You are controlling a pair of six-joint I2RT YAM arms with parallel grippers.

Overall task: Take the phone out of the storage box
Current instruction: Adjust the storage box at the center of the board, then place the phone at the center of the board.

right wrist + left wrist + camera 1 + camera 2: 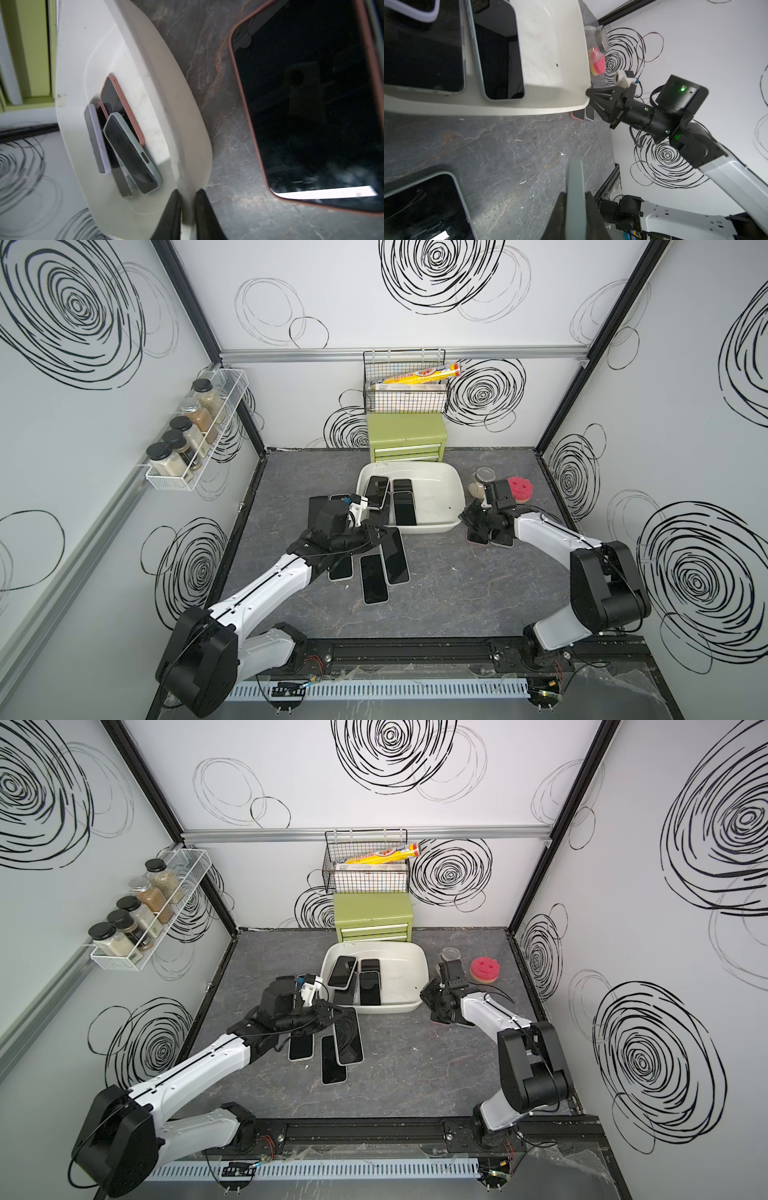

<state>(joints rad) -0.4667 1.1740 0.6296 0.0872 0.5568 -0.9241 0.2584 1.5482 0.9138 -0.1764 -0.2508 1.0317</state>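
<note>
Holding entry: L gripper (575,196) clamped on grey-green phone (574,176), edge-on betw. its fingers, outside storage box (440,497), just off box's robot-side left corner. R gripper (188,197): fingers astride box rim at robot-side right corner; can't tell if pinching or loose. Inside box, left half: several phones overlapping, incl. lilac-cased phone (96,141), pale-green-cased phone (133,153), pink-cased phone (122,104). Tabletop (457,593), robot-side left of box: flat phones (374,578), screens up. Robot-side right of box, under R arm: salmon-cased phone (311,104), screen up. Behind box: green drawer chest (407,437). Right of box: jar (484,479), pink sponge (519,488).
</note>
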